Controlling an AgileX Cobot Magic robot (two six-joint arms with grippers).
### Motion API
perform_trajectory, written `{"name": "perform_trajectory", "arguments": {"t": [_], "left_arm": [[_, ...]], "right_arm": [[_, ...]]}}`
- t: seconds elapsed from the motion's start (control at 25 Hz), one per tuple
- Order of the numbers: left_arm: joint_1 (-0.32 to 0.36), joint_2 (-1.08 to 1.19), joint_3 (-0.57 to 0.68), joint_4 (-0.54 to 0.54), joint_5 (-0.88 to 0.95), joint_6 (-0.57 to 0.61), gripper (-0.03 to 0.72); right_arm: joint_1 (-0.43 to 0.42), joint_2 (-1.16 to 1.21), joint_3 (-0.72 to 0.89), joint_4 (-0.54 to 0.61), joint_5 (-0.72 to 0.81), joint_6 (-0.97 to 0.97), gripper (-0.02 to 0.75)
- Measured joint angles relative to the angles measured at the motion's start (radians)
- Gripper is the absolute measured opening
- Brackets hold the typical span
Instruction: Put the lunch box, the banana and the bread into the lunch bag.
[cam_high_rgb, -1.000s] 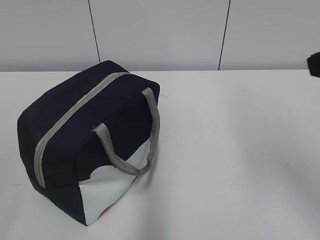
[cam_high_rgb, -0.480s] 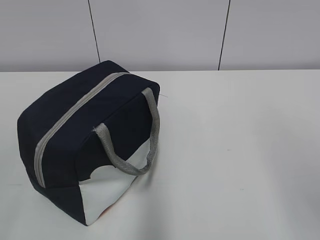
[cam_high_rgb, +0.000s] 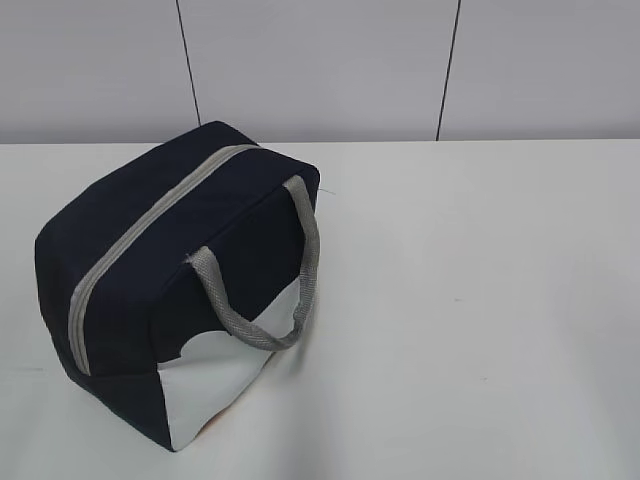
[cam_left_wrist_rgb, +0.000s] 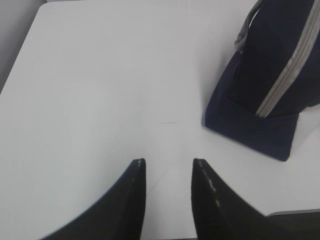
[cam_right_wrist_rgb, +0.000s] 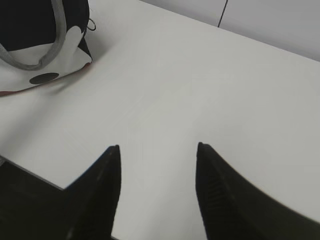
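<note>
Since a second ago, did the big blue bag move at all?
No. The lunch bag sits at the same spot on the table, its top corner still just right of the left dark wall seam.

It looks like a test room or lab. A big plain white table (cam_high_rgb: 480, 300) stands against a bare pale wall (cam_high_rgb: 320, 60) with thin dark lines.

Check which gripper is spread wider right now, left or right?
The right gripper: both are open over the bare table holding nothing, but its fingers stand clearly farther apart than the left gripper's in their wrist views.
</note>
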Motion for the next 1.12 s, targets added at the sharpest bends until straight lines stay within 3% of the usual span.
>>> {"name": "perform_trajectory", "arguments": {"t": [0.32,0.6,1.12], "left_arm": [[0.0,0.0,0.0,0.0,0.0,0.0,0.237],[0.0,0.0,0.0,0.0,0.0,0.0,0.237],[0.0,0.0,0.0,0.0,0.0,0.0,0.237]], "right_arm": [[0.0,-0.176,0.038,0.0,0.114,0.023,0.379],[0.0,-0.183,0.107,-0.002,0.173,0.023,0.379],[0.0,-0.183,0.182,-0.003,0.087,0.026,0.379]]}}
